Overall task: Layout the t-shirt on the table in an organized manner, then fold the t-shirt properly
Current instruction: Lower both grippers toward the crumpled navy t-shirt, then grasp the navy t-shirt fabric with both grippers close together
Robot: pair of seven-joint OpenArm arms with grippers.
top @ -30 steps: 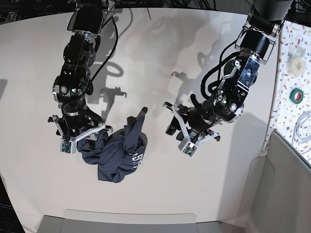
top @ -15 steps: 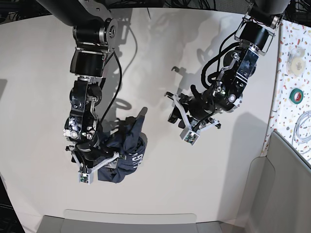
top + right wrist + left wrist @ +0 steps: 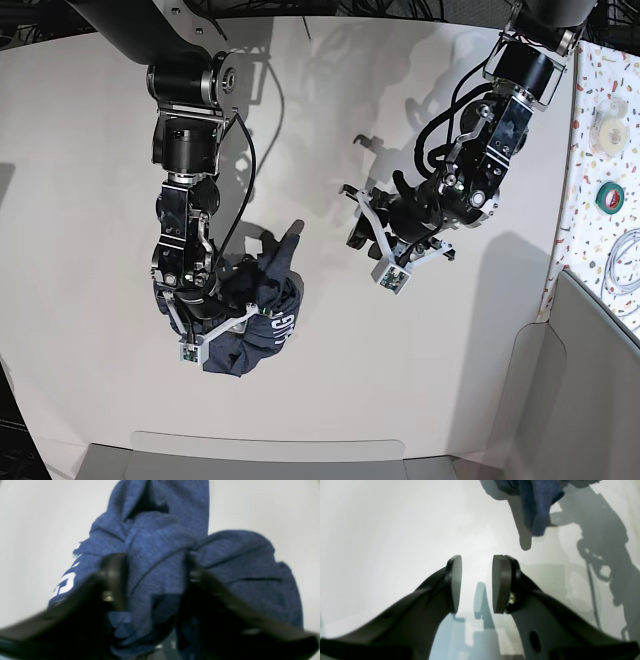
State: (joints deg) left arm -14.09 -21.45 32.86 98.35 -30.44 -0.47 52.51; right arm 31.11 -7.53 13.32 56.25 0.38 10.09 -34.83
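Observation:
The t-shirt [image 3: 262, 335] lies crumpled in a dark navy heap on the white table [image 3: 100, 150], with a bit of white lettering showing. My right gripper [image 3: 218, 330] is pressed down into the heap. In the right wrist view its fingers [image 3: 113, 580] stand on either side of a ridge of the t-shirt [image 3: 160, 542], and cloth fills the gap between them. My left gripper [image 3: 365, 245] hovers to the right of the shirt, apart from it. It is open [image 3: 476, 580] with only bare table [image 3: 382, 530] between the pads. One corner of the t-shirt [image 3: 535, 505] shows beyond it.
A speckled strip at the right edge carries a green tape roll [image 3: 610, 195], a white roll [image 3: 608, 125] and a coiled cable [image 3: 625, 260]. A grey bin [image 3: 590, 400] stands at the lower right, and a grey ledge [image 3: 270, 455] runs along the front.
My right arm swung from the shirt's left edge over the heap and lowered into it, its jaws opening and then closing around a fold. The left arm barely shifted.

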